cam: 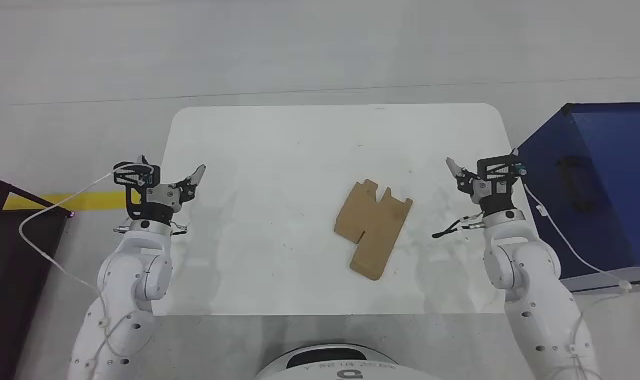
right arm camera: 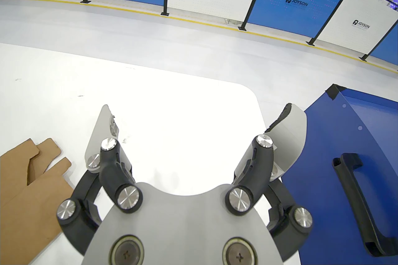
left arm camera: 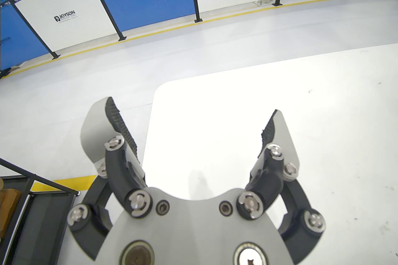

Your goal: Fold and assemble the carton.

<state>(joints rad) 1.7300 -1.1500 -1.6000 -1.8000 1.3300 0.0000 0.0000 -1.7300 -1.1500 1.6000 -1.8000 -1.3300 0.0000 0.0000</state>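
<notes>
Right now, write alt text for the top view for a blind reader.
A flattened brown carton lies right of centre on a white table. The left arm and right arm sit at opposite side edges, jaws open, touching nothing.

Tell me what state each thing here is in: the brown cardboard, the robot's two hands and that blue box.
carton, lying flat on the table, not assembled, touched by neither hand.
left hand, open, empty, at the table's edge.
right hand, open, empty, beside the carton but apart from it.
blue box, standing beside the table; open or closed, cannot tell.
</notes>
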